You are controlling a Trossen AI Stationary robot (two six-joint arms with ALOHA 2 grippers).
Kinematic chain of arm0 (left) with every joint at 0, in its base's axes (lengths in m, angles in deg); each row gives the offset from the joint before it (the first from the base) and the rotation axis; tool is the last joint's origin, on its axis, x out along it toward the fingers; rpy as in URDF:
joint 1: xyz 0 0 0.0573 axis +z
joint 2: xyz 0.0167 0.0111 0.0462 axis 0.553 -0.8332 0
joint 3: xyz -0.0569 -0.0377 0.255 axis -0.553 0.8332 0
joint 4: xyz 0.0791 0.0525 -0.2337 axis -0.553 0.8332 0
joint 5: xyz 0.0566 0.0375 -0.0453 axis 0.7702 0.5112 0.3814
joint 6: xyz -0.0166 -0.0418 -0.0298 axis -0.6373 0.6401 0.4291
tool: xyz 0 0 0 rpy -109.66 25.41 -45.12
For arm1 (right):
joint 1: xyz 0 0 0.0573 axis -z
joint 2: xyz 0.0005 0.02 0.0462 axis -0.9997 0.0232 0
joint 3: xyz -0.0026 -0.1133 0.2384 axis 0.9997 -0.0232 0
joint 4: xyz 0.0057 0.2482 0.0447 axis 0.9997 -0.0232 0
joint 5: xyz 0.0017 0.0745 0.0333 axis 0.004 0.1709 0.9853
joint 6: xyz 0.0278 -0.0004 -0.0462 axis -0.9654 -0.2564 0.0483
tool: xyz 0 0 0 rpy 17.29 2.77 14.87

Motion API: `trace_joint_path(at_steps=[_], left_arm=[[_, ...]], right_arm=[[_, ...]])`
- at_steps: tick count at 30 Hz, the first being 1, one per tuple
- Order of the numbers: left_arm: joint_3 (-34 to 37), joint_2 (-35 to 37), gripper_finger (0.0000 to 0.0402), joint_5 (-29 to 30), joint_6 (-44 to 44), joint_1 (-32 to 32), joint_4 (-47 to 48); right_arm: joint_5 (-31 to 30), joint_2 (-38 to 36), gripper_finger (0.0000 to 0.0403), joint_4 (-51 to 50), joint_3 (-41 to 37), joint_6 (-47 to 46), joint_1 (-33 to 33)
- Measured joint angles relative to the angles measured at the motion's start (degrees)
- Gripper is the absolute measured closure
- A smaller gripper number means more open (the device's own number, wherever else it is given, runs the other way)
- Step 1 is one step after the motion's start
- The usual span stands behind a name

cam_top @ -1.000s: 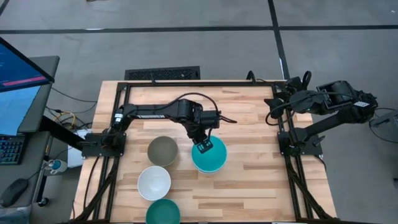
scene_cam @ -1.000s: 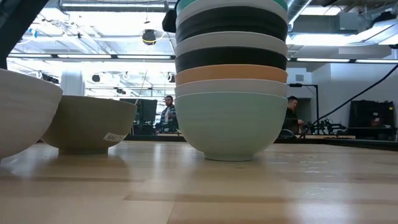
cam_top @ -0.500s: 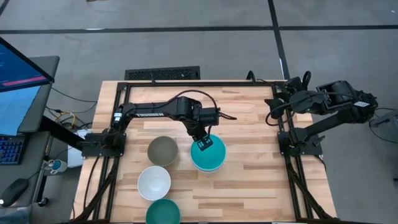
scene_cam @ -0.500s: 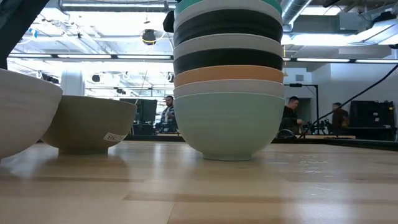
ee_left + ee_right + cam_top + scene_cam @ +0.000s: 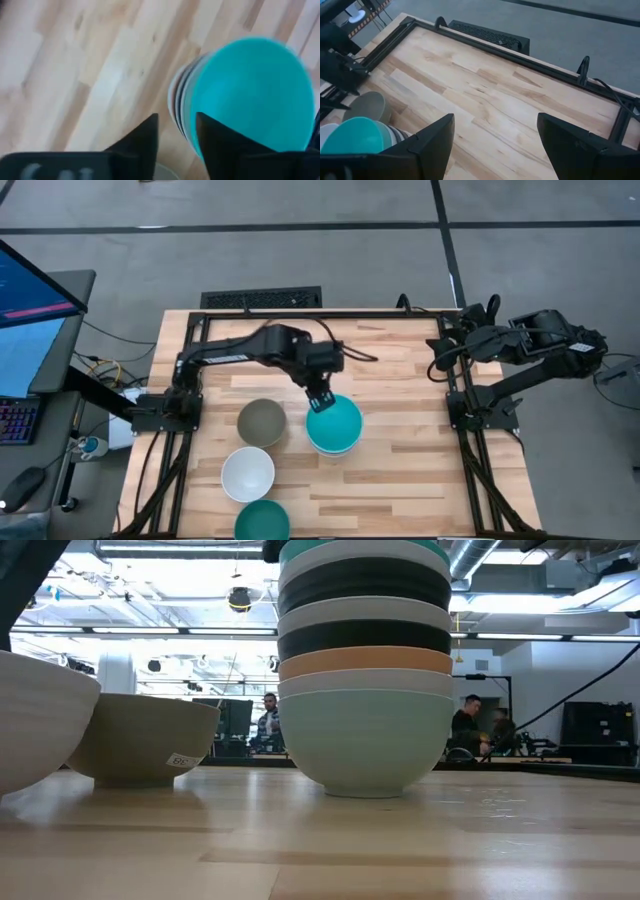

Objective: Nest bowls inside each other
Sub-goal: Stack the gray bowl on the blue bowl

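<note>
We see that our left gripper (image 5: 318, 397) has let go of the turquoise bowl (image 5: 334, 420) and drawn back toward the far-left edge of the stack (image 5: 364, 660), its fingers now spread with nothing between them. The turquoise bowl sits nested on top, mid-table. By our judgement that placement is done, leaving the grey-taupe bowl (image 5: 261, 422), white bowl (image 5: 247, 473) and dark teal bowl (image 5: 262, 522) on the near left; our right gripper (image 5: 492, 145) waits wide open at the far right.

Grey floor (image 5: 300, 220) with dark seams fills the upper frame; a monitor (image 5: 25, 290) sits at left; ceiling lights (image 5: 150, 585) glow overhead.
</note>
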Motion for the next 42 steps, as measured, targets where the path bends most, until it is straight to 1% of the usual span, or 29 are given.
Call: trace_joint_path(at_steps=[1,4,5,7,8,9,12,13,17,22,27,31,34,37,42], left_arm=[[0.9,1.3,0.0268,0.3,-0.2,0.0,-0.8],[1.2,2.5,0.0233,1.8,-0.8,-0.1,-0.5],[1.2,2.6,0.0224,3.3,-0.8,-0.1,1.0],[1.3,2.8,0.0210,9.1,-0.1,-0.1,4.4],[2.1,3.1,0.0206,11.7,-0.1,0.2,3.6],[3.4,3.5,0.0203,12.5,-0.6,0.8,3.0],[7.1,4.4,0.0200,7.6,-1.4,2.6,3.7],[8.5,4.5,0.0200,6.8,-1.5,3.0,3.2],[17.8,5.7,0.0201,7.3,-5.9,3.7,3.4],[31.2,9.8,0.0201,6.7,-14.2,4.1,3.7],[40.6,12.2,0.0201,1.7,-22.5,3.2,3.8],[45.8,11.9,0.0201,1.1,-27.7,2.9,2.9],[48.9,12.0,0.0201,-0.1,-29.5,3.2,-0.1],[50.4,12.0,0.0201,-1.1,-29.5,3.9,-3.3],[50.5,12.0,0.0201,-2.5,-31.5,5.0,-10.6]], right_arm=[[0.0,0.0,0.0097,0.0,0.0,0.0,0.1],[0.0,0.0,0.0097,-0.1,0.0,0.0,0.1],[0.0,0.0,0.0097,-0.2,0.0,0.0,0.1],[-0.1,0.0,0.0097,-0.2,0.0,0.0,0.1],[-0.1,0.0,0.0097,-0.2,0.0,0.0,0.1],[-0.1,0.0,0.0097,-0.3,0.0,0.0,0.1],[0.0,0.0,0.0097,-0.6,0.0,-0.6,0.0],[0.0,0.0,0.0097,-0.9,0.0,-1.0,-0.1],[0.2,0.0,0.0097,-2.7,0.0,-3.4,-1.5],[0.2,0.0,0.0097,-4.4,0.0,-5.3,-3.2],[-0.3,0.0,0.0097,-4.6,0.0,-5.1,-3.1],[-1.8,0.0,0.0097,-4.6,0.0,-5.0,-2.3],[-1.9,0.0,0.0097,-4.6,0.0,-4.7,-1.9],[-1.9,0.0,0.0097,-4.6,0.0,-4.7,-1.7],[-1.5,0.0,0.0097,-4.6,0.0,-5.0,-1.7]])
